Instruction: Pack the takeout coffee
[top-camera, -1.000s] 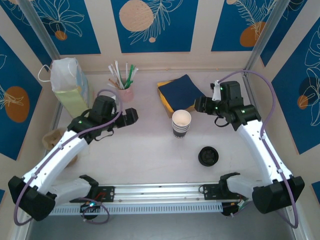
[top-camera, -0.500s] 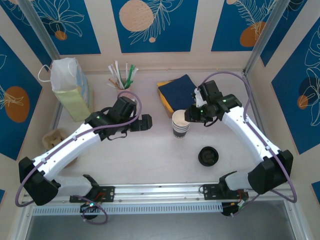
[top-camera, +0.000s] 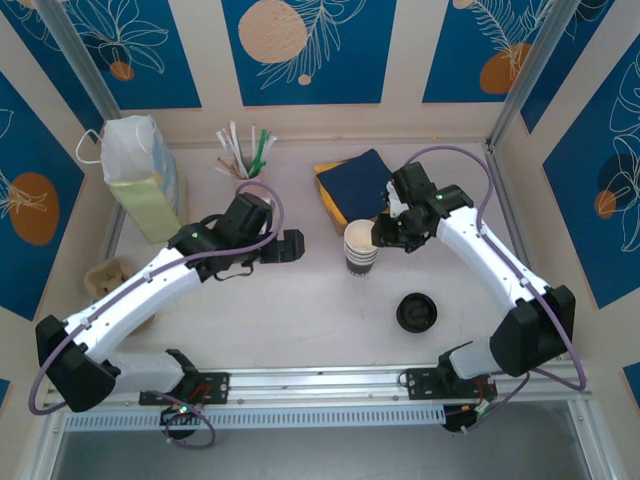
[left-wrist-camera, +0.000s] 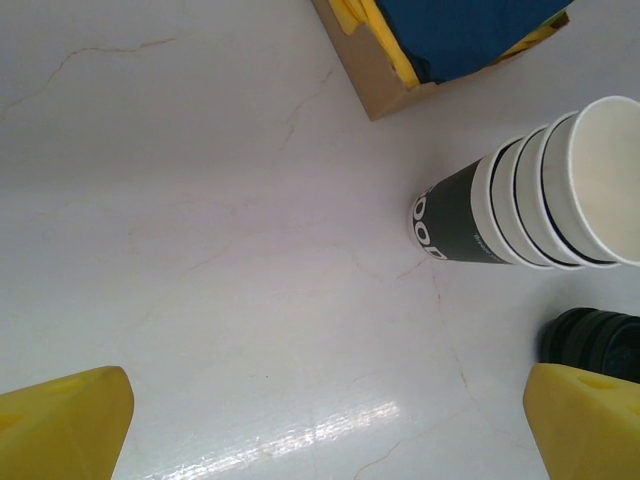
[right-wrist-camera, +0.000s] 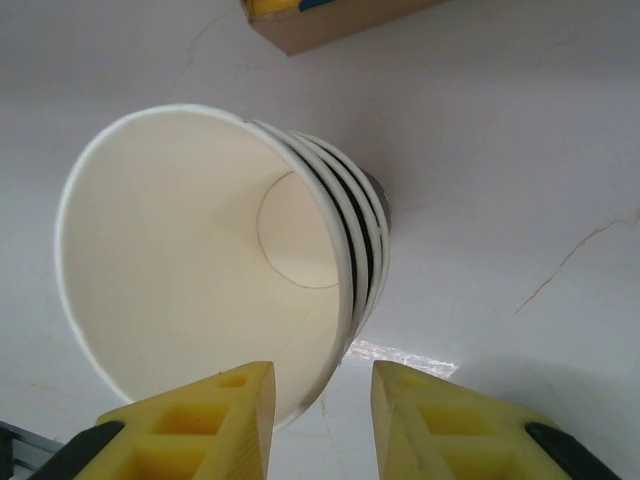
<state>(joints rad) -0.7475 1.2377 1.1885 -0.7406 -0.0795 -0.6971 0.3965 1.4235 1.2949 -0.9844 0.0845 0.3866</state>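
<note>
Nearest the bases, the small stack of round black plastic lids (top-camera: 416, 312) stands alone, well apart from both arms. Beyond it, the left gripper (top-camera: 293, 247) has swung in near the stack of paper cups (top-camera: 362, 243), jaws wide apart. The right gripper (right-wrist-camera: 322, 378) has come astride the top cup's rim and narrowed; whether it pinches I cannot tell.
</note>
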